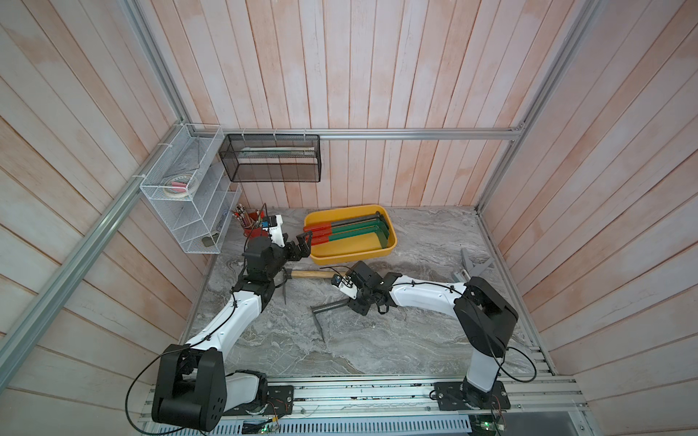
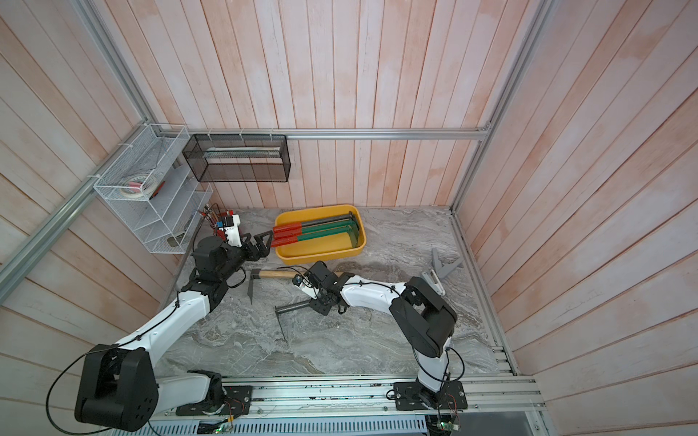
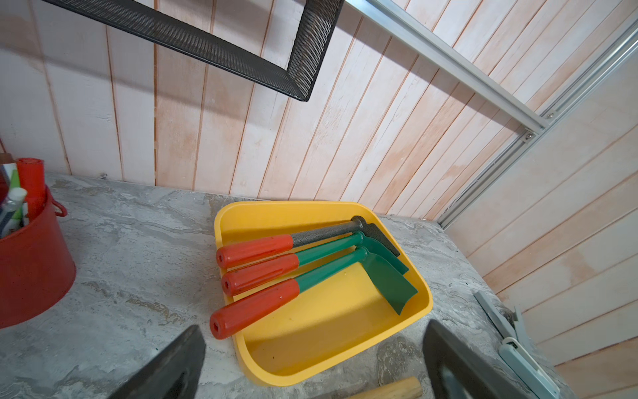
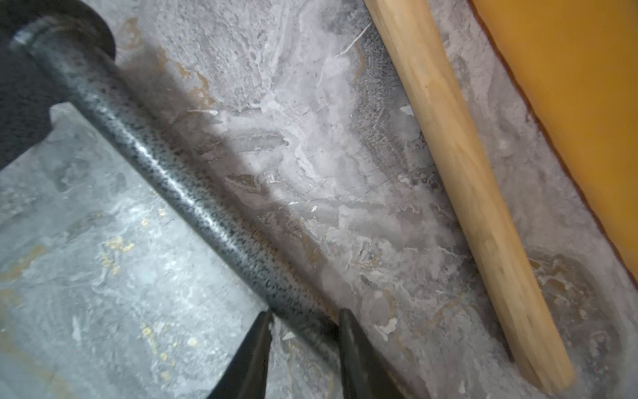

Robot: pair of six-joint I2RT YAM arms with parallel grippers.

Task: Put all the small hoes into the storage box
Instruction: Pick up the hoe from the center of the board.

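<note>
The small hoe (image 1: 328, 307), with a dark speckled metal shaft (image 4: 193, 193) and a grey blade (image 1: 319, 327), lies on the marble table in front of the storage box. My right gripper (image 4: 303, 316) points down at it and is closing on the shaft, one finger on each side. In both top views that gripper (image 2: 319, 302) sits at the shaft's right end. The yellow storage box (image 1: 351, 257) holds three red-handled hoes (image 3: 259, 276). My left gripper (image 3: 314, 326) hangs open and empty by the box's left end (image 1: 304, 245).
A wooden-handled hoe (image 1: 308, 274) lies between the box and the right gripper, close beside the speckled shaft (image 4: 459, 165). A red bucket of pens (image 3: 31, 269) stands at the back left under a white wire rack (image 1: 189, 196) and a black mesh basket (image 1: 272, 158). Grey parts (image 1: 476, 266) lie far right.
</note>
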